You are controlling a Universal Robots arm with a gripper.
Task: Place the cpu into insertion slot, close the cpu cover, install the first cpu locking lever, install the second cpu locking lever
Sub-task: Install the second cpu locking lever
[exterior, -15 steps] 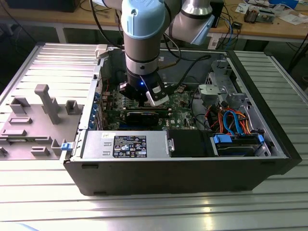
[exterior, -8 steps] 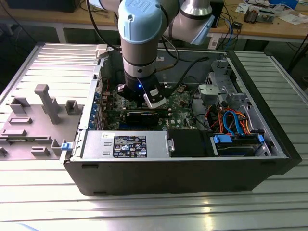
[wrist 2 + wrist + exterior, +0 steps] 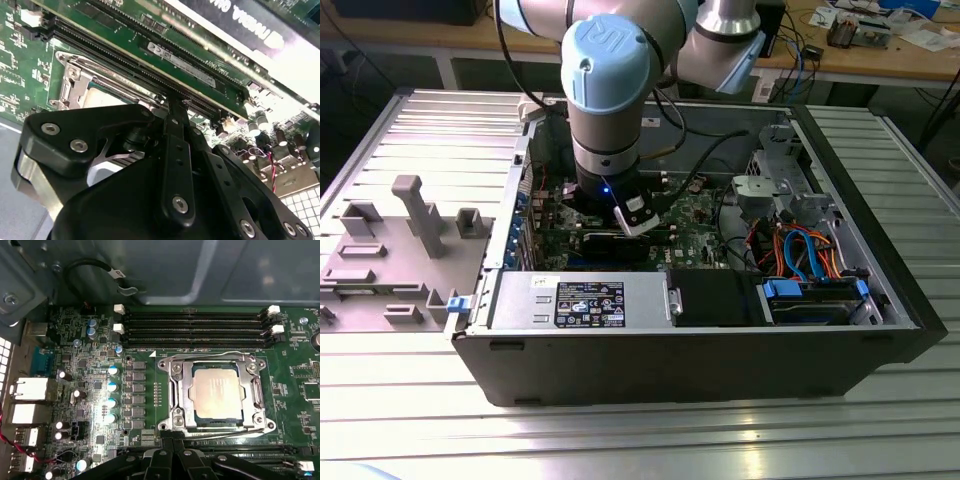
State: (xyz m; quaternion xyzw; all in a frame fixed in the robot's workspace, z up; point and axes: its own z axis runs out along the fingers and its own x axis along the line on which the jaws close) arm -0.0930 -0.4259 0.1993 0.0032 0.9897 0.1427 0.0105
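Note:
The cpu [image 3: 216,392], a silvery square chip, lies flat in the insertion slot [image 3: 172,369] on the green board. The cpu cover [image 3: 184,390], a silver frame, is folded down around it. Thin wire levers run along the slot's far side [image 3: 210,356] and near side [image 3: 225,429]. My gripper [image 3: 172,437] is shut, its black fingers pressed together with nothing between them, the tips at the slot's near edge by the near lever. In the second wrist view the gripper [image 3: 175,102] hangs just over the cover [image 3: 70,82] and chip [image 3: 100,97]. In the exterior view the gripper [image 3: 625,215] reaches down inside the open computer case [image 3: 720,340].
Rows of memory slots [image 3: 195,327] lie just beyond the socket. A long black expansion card [image 3: 260,30] stands close in front of the gripper. A power supply [image 3: 580,300] and a drive bay with coloured cables [image 3: 800,250] fill the case's near side. A grey fixture [image 3: 400,250] sits at the exterior view's left.

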